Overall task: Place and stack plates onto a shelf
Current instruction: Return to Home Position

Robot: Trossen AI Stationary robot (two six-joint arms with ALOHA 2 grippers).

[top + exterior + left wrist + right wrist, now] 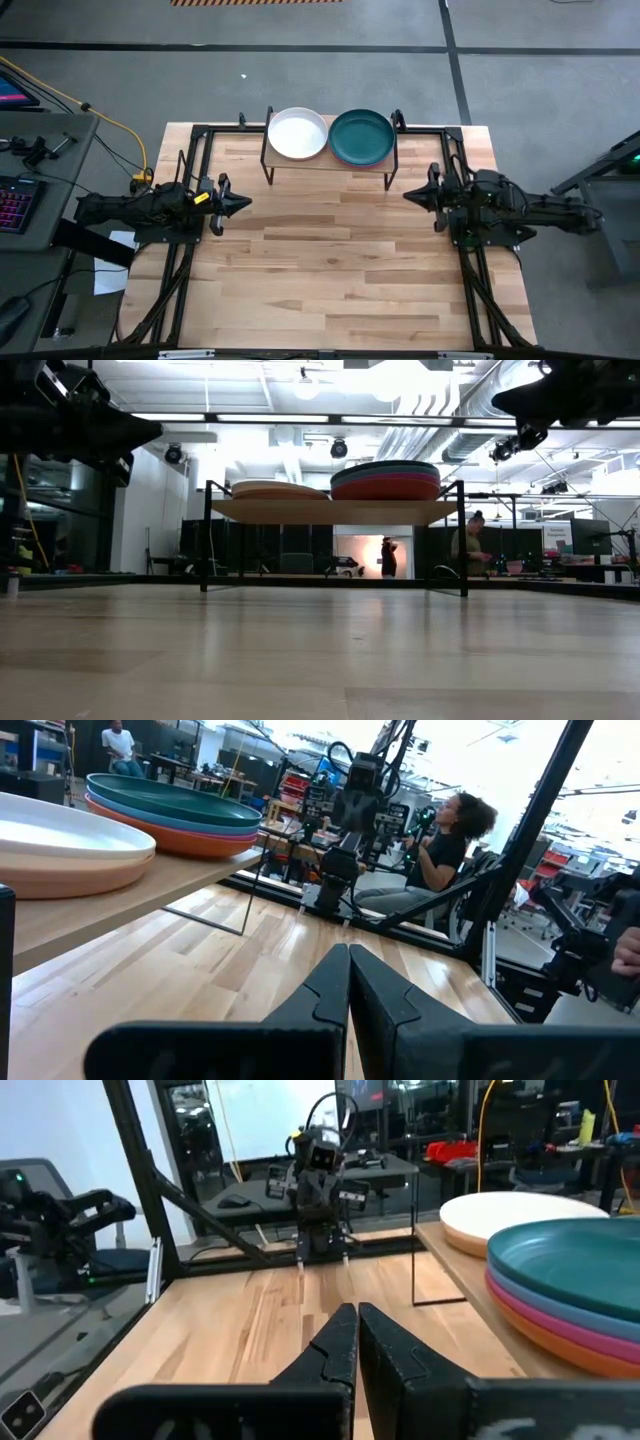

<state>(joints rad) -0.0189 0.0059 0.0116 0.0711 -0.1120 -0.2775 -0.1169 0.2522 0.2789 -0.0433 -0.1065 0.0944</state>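
Two stacks of plates rest on the shelf at the table's far edge. The left stack has a white plate on top, over a salmon pink one. The right stack has a dark green plate on top, with pink, orange-red and other layers beneath it. My left gripper hovers at the table's left side, shut and empty. My right gripper hovers at the right side, shut and empty. Both point toward the table's middle, above the wood.
The shelf stands on thin black legs with open space beneath it. Black frame rails run along the table's left, right and far edges. Bare tabletop spreads between the arms. People sit and stand in the room beyond.
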